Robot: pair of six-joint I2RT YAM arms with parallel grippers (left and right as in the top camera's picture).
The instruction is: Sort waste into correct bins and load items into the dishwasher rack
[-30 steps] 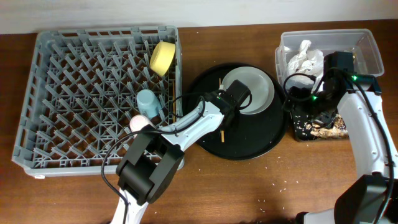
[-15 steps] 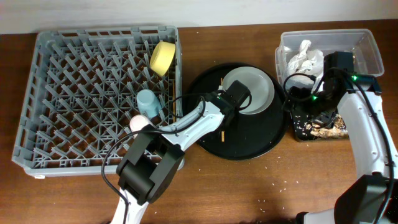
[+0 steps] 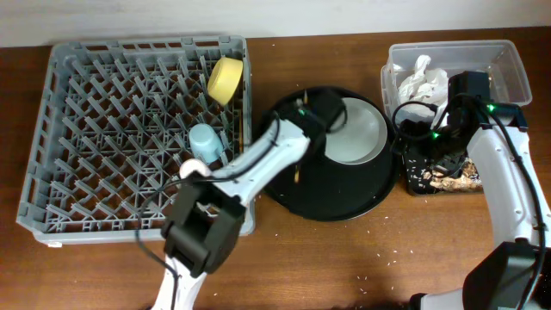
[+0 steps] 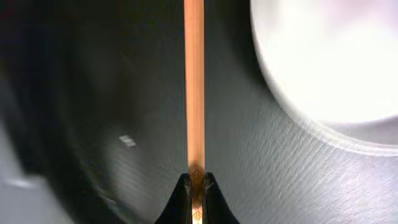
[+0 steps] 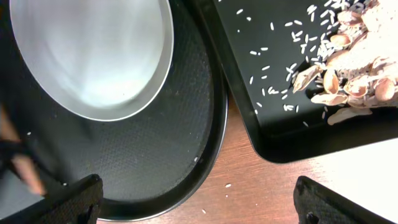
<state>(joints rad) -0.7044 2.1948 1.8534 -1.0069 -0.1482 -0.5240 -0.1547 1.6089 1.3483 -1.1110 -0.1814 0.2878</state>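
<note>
My left gripper [image 4: 194, 186] is shut on the end of a thin wooden chopstick [image 4: 194, 81] over the round black tray [image 4: 124, 93]; in the overhead view the gripper [image 3: 303, 114] is at the tray's back left, and a bit of the chopstick [image 3: 297, 176] shows beside the arm. The pale plate [image 3: 357, 133] lies on that tray. The yellow bowl [image 3: 225, 79], blue cup [image 3: 205, 139] and pink cup [image 3: 191, 168] sit in the grey rack [image 3: 103, 129]. My right gripper [image 5: 205, 199] is open and empty over the gap between the round tray and the shallow black tray [image 5: 280, 118], which holds rice and brown bits [image 5: 348, 68].
The clear tub [image 3: 508, 65] at the back right holds crumpled white napkins [image 3: 422, 79]. The shallow black tray [image 3: 439, 176] lies just in front of it. Loose rice grains [image 3: 379, 258] lie on the brown table near the front.
My left gripper has moved toward the back of the round tray, carrying the chopstick, and now uncovers more of the plate. The right arm has not moved.
</note>
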